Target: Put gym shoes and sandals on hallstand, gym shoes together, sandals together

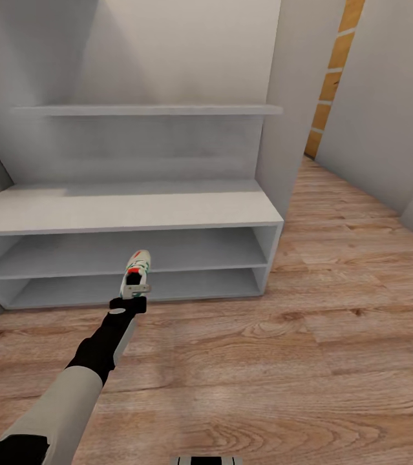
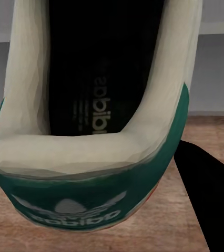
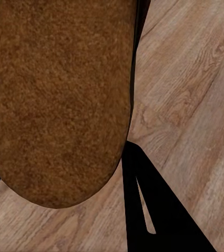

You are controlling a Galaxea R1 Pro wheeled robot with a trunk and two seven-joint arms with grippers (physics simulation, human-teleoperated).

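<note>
From the head view, the left arm reaches forward over the corridor floor (image 1: pixel 335 336) toward the hallstand (image 1: pixel 128 216), whose top board and two open shelf tiers carry no shoes. The left gripper (image 1: pixel 130 298) is clamped on one gym shoe (image 1: pixel 136 274), holding it by the heel with the toe pointing away toward the lower tiers, which looks like an approach to slide it onto a shelf rather than set it on the planks. One gym shoe can be counted in this view. In the left wrist view, that gym shoe (image 2: pixel 91 136) sits right against the camera, its green heel tab nearest and its dark opening facing the lens; a black finger (image 2: pixel 206 199) flanks it on one side, so the grasp appears to be across the heel. Beyond it lie grey shelf edges and floor. In the right wrist view, the right gripper (image 3: pixel 59 157) seems to hold one sandal (image 3: pixel 54 100), its tan footbed close to the lens, over the planks; a dark finger (image 3: pixel 154 210) shows beside it, though actual contact cannot be confirmed.
</note>
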